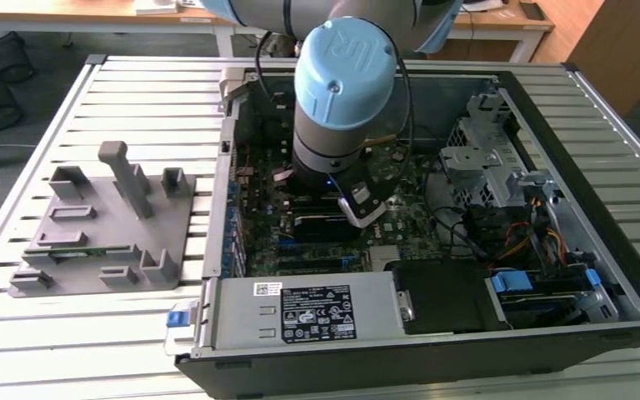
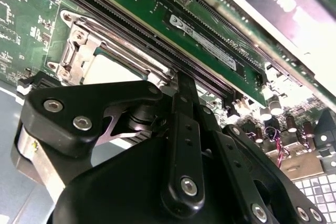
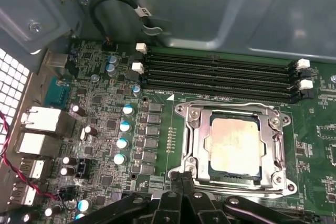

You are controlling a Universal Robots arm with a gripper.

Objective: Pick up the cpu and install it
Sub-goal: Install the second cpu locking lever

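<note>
The cpu (image 3: pixel 234 145), a flat square chip with a pale silver top, lies inside the metal socket frame (image 3: pixel 190 145) on the green motherboard (image 3: pixel 105 129). In the second wrist view a corner of the cpu (image 2: pixel 111 69) shows beyond the black gripper links. My gripper (image 3: pixel 181 179) hangs just beside the socket's edge, shut, with nothing between its fingers. In the exterior view the gripper (image 1: pixel 360 218) reaches down into the open computer case (image 1: pixel 542 92), and the arm's blue-capped wrist (image 1: pixel 342 67) covers the socket.
Black memory slots (image 3: pixel 220 72) run beside the socket, and a memory module (image 2: pixel 210 40) stands in one. A power supply (image 1: pixel 309 310), a drive cage (image 1: pixel 487 158) and cables (image 1: pixel 520 242) crowd the case. A grey parts fixture (image 1: pixel 109 225) sits on the slatted table.
</note>
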